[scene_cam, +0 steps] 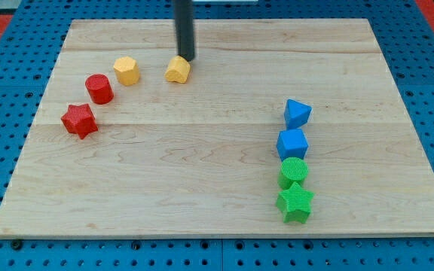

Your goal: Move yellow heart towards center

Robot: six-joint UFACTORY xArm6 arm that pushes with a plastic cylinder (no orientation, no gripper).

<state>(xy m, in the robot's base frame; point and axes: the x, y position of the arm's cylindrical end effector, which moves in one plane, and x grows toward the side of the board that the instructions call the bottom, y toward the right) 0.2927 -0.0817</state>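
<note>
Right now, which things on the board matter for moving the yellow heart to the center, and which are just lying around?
Job:
yellow heart
my tip, just above the heart

Lying about:
yellow hexagon
red cylinder
red star
blue triangle
blue cube
green cylinder
green star

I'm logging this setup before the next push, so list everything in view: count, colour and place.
yellow heart: 1, yellow, upper middle, left of centre
yellow hexagon: 1, yellow, upper left
red cylinder: 1, red, left, below the hexagon
red star: 1, red, far left
blue blocks: 2, blue, right side, one above the other
green cylinder: 1, green, under the blue blocks
green star: 1, green, lower right
board: 1, pale wood, fills the view
my tip: 1, dark, just above the yellow heart, to its right
</note>
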